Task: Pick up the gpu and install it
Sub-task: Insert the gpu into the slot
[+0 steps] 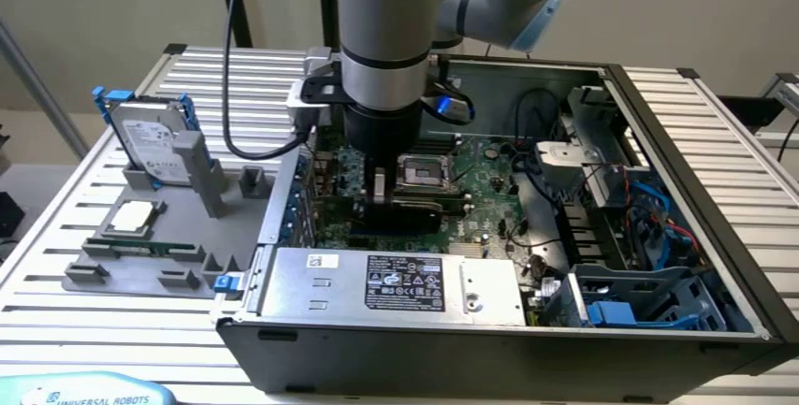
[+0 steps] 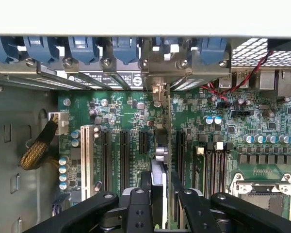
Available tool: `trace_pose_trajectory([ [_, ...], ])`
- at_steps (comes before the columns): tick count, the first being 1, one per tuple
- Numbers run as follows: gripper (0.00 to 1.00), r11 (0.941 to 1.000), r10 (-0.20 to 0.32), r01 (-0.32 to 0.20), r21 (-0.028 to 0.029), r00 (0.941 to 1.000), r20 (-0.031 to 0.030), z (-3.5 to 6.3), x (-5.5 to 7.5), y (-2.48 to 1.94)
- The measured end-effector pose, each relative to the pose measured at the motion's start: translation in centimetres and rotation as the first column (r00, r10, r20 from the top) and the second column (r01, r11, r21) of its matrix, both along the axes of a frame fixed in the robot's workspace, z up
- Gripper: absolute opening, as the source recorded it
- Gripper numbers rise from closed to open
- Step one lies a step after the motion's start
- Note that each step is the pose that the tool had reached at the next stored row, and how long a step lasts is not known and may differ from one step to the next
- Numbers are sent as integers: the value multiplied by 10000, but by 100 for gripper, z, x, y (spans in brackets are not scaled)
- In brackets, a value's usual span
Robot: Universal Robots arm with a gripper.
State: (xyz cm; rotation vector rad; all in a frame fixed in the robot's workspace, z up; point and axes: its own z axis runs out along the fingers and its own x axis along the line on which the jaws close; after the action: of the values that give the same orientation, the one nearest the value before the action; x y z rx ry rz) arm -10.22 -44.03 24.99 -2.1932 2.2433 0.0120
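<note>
One slatted bench (image 1: 699, 115) carried everything, and the biggest thing on it was the open computer case (image 1: 699, 237), laid on its side so that the motherboard (image 1: 481, 166) faced upward and could be reached from above. The arm (image 1: 387, 40) stood nearly vertical over the case, reaching straight down into it, a posture that suited pressing a card into a slot. Along the case's near edge lay the power supply (image 1: 399, 283), with blue drive cages (image 1: 624, 302) to the exterior view's right. On the exterior view's left a grey fixture (image 1: 150, 260) sat outside the case, holding spare parts upright or flat where they could be grasped: a silver hard drive (image 1: 156, 148) in blue brackets, a processor (image 1: 134, 219) and a narrow memory stick (image 1: 144, 248). In the wrist view the pincer (image 2: 161, 201) was closed on the gpu (image 2: 161, 165), gripping it edge-on so that the thin card ran away from the camera toward the rear bracket openings (image 2: 157, 73). The card stood low over the board among the black expansion slots (image 2: 123, 155), its metal end bracket (image 2: 158, 92) close to the case's back wall, apparently lined up for seating; whether its edge was already fully home in a slot I could not tell.
</note>
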Motion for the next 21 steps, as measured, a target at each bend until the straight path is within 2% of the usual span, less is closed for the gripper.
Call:
trace_pose_trajectory([
  [7,26,10000,-11,11,-16,10000,4,-14,-13,9],
  [12,26,10000,-11,11,-33,10000,32,-41,-10,7],
  [14,26,10000,-11,12,-33,10000,33,-42,-10,7],
  [15,26,10000,-18,18,-5,10000,14,-47,-16,10],
  [16,27,10000,-20,20,18,10000,9,-53,-17,13],
  [17,32,10000,-18,18,13,10000,8,-51,-16,13],
  [18,32,10000,-13,13,-8,10000,-3,-40,-15,10],
  [19,40,10000,-13,13,-4,10000,0,-33,-14,10],
  [21,40,10000,-13,13,-8,10000,-2,12,-14,10],
])
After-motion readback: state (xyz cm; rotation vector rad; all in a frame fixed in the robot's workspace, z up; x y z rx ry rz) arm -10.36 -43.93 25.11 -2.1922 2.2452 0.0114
